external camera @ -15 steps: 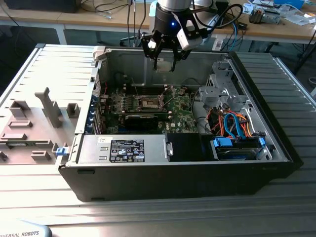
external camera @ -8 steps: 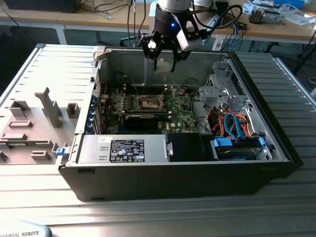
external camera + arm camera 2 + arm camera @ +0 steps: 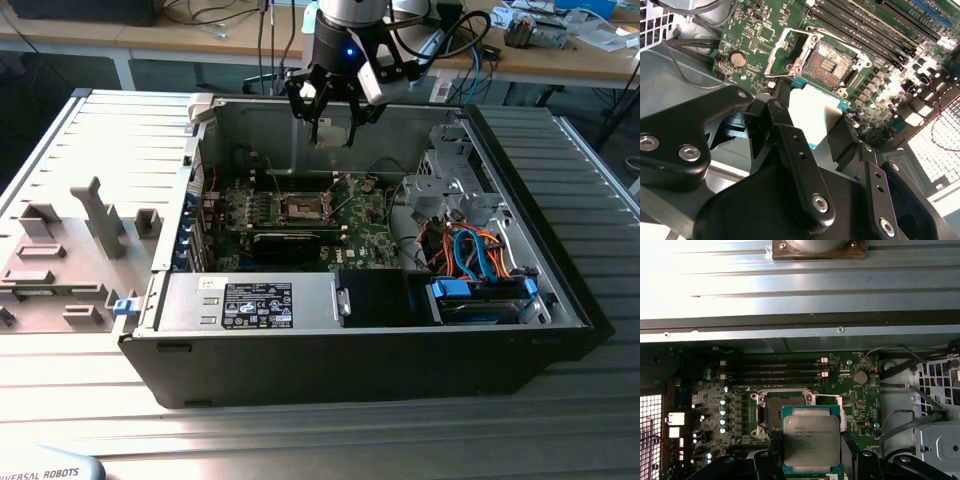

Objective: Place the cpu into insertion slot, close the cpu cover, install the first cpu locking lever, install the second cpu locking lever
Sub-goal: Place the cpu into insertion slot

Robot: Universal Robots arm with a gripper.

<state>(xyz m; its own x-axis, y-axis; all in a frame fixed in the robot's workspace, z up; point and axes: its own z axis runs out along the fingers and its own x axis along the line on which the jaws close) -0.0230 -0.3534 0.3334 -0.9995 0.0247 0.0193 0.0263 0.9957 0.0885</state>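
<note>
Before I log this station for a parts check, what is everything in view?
computer case: one, black, open, on the table.
table: one, grey ribbed metal, under the case.
motherboard: one, green, inside the case.
cpu socket: one, empty, on the motherboard.
cpu cover: one, silvery, swung open beside the socket.
graphics card: one, black, next to the socket.
power supply: one, grey, labelled, at the case's near wall.
cables: several, orange and blue, exterior view's right.
cpu: one, silvery-grey, in the gripper, over the motherboard.
gripper: one, black, shut on the cpu.
</note>
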